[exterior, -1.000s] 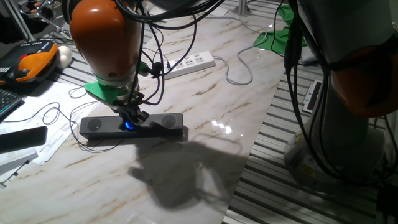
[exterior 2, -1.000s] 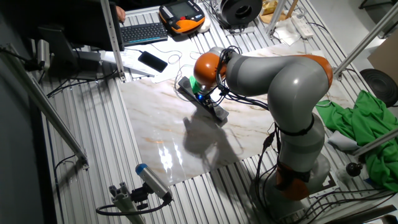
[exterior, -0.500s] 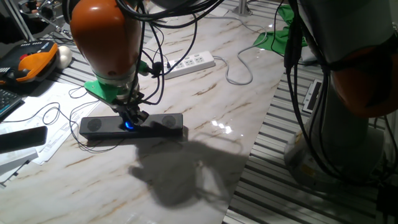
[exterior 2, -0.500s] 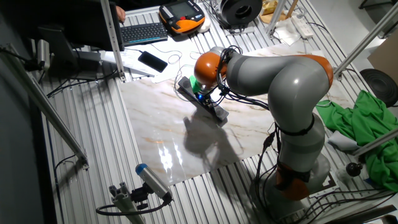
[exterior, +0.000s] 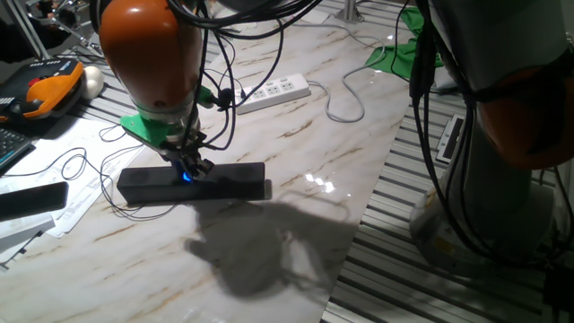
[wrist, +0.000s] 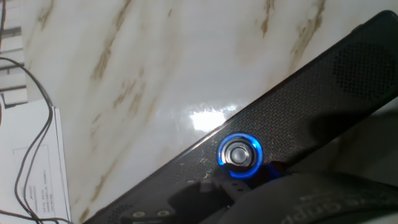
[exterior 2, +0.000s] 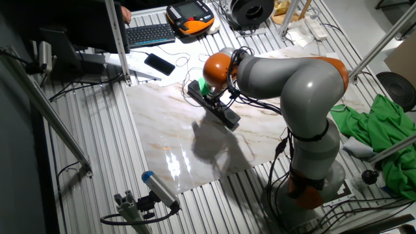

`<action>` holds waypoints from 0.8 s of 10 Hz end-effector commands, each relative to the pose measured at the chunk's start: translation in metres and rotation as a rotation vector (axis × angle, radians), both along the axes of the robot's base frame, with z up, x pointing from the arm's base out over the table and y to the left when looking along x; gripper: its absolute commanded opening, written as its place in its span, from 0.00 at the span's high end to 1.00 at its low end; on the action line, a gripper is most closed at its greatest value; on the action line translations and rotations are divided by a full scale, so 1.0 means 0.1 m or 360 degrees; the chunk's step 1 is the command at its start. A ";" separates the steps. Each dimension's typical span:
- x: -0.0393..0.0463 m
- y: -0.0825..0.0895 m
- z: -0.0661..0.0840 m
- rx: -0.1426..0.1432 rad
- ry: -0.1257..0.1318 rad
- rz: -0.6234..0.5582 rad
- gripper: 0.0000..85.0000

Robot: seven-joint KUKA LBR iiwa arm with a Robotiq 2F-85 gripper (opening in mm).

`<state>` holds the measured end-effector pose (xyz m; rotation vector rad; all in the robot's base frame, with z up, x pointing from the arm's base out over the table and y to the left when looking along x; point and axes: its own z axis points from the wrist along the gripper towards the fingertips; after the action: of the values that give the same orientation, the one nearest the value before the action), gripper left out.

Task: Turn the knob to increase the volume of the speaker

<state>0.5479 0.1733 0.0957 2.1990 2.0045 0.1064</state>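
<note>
The speaker point(exterior: 224, 182) is a long black bar lying on the marble table; it also shows in the other fixed view point(exterior 2: 225, 114) and runs diagonally through the hand view point(wrist: 323, 87). The knob point(wrist: 238, 154), ringed in blue light, sits low in the hand view; its glow point(exterior: 186, 176) shows under my fingers. My gripper point(exterior: 188, 169) points down at the bar's middle, right at the knob, and also shows in the other fixed view point(exterior 2: 211, 99). A dark blurred part of the hand point(wrist: 298, 199) touches the knob's lower edge. I cannot tell how the jaws stand.
A white power strip point(exterior: 278, 90) lies behind the speaker. A flat black slab point(exterior: 31, 199) and papers point(exterior: 67, 211) with thin cables lie to the left. An orange pendant point(exterior: 45, 94) is at the far left. Green cloth point(exterior: 417, 45) lies at the back right.
The speaker has rolled about its long axis: its round grilles showed before and now a plain black side faces the fixed camera. The gripper stays at the knob.
</note>
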 end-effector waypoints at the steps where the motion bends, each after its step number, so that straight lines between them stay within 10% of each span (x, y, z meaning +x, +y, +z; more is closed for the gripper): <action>1: -0.008 0.01 0.07 0.0009 0.0024 0.0026 0.40; 4: -0.055 0.02 0.33 0.0047 0.0078 0.0252 0.40; 5: -0.084 0.02 0.43 0.0052 0.0083 0.0456 0.60; 7: -0.094 0.00 0.53 0.0093 0.0098 0.0819 0.60; 8: -0.092 -0.01 0.58 0.0109 0.0111 0.1010 0.80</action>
<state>0.5383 0.1718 0.1548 1.9951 2.3540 0.1604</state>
